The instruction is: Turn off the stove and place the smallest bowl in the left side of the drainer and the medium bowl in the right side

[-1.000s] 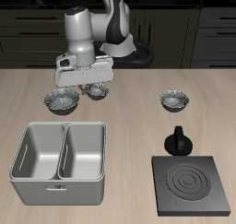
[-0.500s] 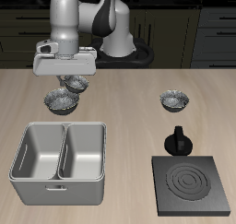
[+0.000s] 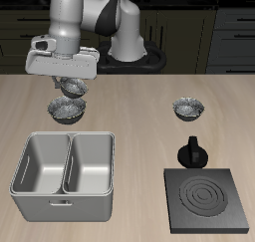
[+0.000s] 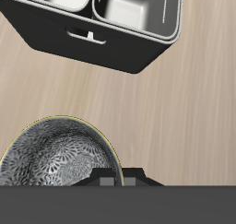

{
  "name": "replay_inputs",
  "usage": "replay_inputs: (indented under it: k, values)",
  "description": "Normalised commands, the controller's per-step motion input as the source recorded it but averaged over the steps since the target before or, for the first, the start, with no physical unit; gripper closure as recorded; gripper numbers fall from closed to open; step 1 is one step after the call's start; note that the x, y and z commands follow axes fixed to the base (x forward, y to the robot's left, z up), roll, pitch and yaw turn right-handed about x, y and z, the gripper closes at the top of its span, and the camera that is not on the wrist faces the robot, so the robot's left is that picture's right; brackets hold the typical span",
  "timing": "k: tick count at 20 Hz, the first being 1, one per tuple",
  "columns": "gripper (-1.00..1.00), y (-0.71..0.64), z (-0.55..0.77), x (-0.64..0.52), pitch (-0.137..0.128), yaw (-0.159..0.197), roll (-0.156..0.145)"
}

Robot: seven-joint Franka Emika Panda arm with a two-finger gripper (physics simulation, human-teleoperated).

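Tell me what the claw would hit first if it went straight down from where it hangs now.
Probably the bowl on the table under it. The claw holds a bowl above it, so that held bowl would touch first. The drainer lies nearer the front; depth is uncertain.

Arm [image 3: 72, 17]: glossy white-grey rounded segments w/ black joint sections, upper left of frame. Wrist ends in a boxy light-grey gripper [image 3: 72, 83] housing w/ small dark dots along its face. Fingers too small to tell.
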Motion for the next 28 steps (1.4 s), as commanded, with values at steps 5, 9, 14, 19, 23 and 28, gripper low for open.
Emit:
replay_inputs:
  k: [5, 9, 14, 19, 23, 28]
  values:
    - [1.0, -0.08, 0.2, 0.15, 0.03, -0.039, 0.025]
    - [1.0, -0.11, 0.32, 0.25, 0.029, -0.061, -0.011]
    - [1.0, -0.06, 0.28, 0.25, 0.035, -0.048, -0.01]
    - [1.0, 0.26, 0.21, 0.2, 0.001, -0.016, 0.01]
    - [1.0, 0.37, 0.15, 0.27, 0.015, -0.035, -0.001]
    - [1.0, 0.39, 0.23, 0.24, -0.018, -0.017, 0.036]
